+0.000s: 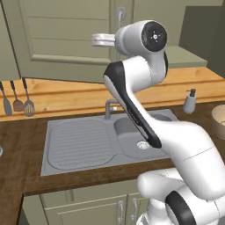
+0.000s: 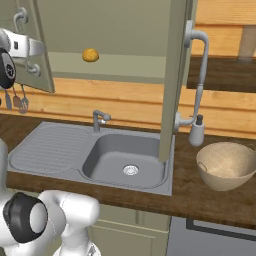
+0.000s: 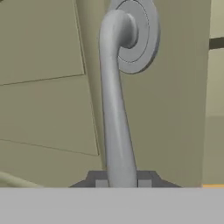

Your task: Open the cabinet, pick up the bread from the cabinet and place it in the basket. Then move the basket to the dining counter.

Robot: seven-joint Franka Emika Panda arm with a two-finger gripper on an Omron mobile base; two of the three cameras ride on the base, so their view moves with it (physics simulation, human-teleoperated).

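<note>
End effector clenched around one cabinet handle; also in view: one bread, one basket

The claw sits around the cabinet door's handle. Right of it, inside the cabinet, lies the bread. Below it is the sink; the basket stands on the table further right.

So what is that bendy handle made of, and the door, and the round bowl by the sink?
The handle looks like smooth brushed metal: plain silver-grey with a soft sheen. The gripper is shut on it. The cabinet door looks like matte sage-green painted wood, with raised panels. The basket looks beige and speckled inside, maybe woven or ceramic; hard to tell.
</note>
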